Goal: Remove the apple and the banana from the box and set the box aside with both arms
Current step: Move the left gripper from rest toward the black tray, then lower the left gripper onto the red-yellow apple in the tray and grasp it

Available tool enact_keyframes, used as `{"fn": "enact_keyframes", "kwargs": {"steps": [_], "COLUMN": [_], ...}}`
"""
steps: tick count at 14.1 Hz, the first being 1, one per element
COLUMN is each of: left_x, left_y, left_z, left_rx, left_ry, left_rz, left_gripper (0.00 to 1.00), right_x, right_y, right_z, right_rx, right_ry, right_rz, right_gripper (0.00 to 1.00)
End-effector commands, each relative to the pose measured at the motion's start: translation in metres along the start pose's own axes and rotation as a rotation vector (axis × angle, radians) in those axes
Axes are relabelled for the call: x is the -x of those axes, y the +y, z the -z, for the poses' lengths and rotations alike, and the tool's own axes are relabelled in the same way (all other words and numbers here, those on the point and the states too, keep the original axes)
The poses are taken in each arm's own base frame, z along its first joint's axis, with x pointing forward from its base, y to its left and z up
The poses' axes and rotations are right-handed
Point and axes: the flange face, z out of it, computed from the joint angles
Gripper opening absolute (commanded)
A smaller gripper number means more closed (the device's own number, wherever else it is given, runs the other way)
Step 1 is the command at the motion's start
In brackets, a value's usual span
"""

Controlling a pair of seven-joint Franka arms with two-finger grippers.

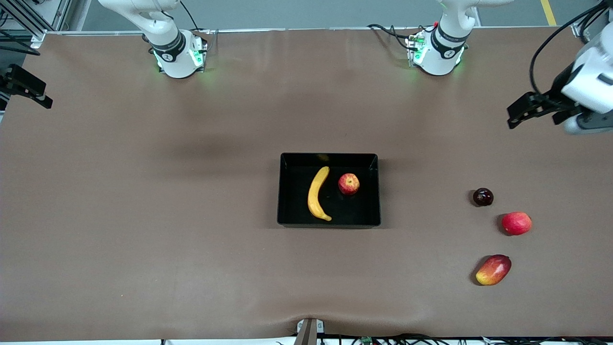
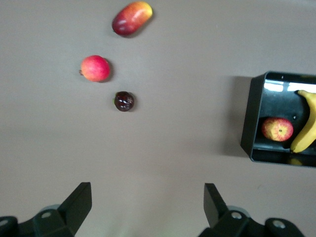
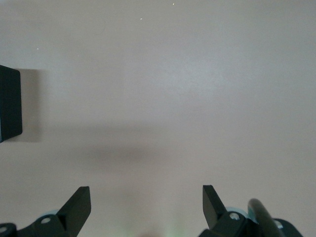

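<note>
Front view: black box (image 1: 329, 190) in the middle of the brown bench (image 1: 143, 215), holding banana (image 1: 318, 193) and apple (image 1: 349, 184) side by side, not touching, apple toward the left arm's end. Both fruits lying loose on the box floor, so probably free for a plain top-down pick, one per arm. Three spare fruits set well apart toward the left arm's end: dark plum (image 1: 483, 197), pinkish-red fruit (image 1: 516, 223), mango (image 1: 493, 270) nearest the camera. Left gripper (image 1: 529, 109) raised over that end of the bench, right gripper (image 1: 26, 88) over the other end; both out wide, likely to leave the box unobstructed. Nothing removed yet.

Left wrist view: fingers (image 2: 79, 202) spread wide, nothing between; box (image 2: 256, 118) at the frame edge, apple (image 2: 277, 129) and banana (image 2: 306, 131) inside.

Right wrist view: fingers (image 3: 79, 205) spread wide and empty over bare bench; only a box (image 3: 10, 103) corner showing.
</note>
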Motion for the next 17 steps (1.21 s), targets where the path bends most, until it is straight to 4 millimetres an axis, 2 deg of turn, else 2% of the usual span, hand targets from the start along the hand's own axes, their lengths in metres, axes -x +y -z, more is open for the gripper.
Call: {"fn": "enact_keyframes", "kwargs": {"steps": [1,3,8,11,15,17], "left_x": [-0.004,-0.006,-0.014,-0.018,-0.023,-0.017], "left_y": [0.036,0.072,0.166,0.23,0.284,0.311], "left_z": [-0.036,-0.056,-0.141,-0.193,-0.251,-0.287], "left_rx": [-0.082,-0.078,-0.047,0.021,0.106,0.127], "left_ry": [-0.043,-0.039,-0.086,-0.046,-0.01,-0.016], "left_rz": [-0.048,-0.023,0.161,0.247,0.309,0.332], "left_gripper": [1.0,1.0,1.0,1.0,1.0,1.0], "right_x": [0.001,0.001,0.002,0.001,0.001,0.001], "right_y": [0.0,0.0,0.001,0.001,0.002,0.002], "right_z": [0.002,0.002,0.002,0.001,0.001,0.001], "right_rx": [0.007,0.005,0.005,0.005,0.005,0.005], "right_ry": [-0.002,-0.002,-0.002,-0.005,-0.003,-0.005], "right_rz": [0.008,0.008,0.005,0.005,0.004,0.004], "right_gripper": [1.0,1.0,1.0,1.0,1.0,1.0]}}
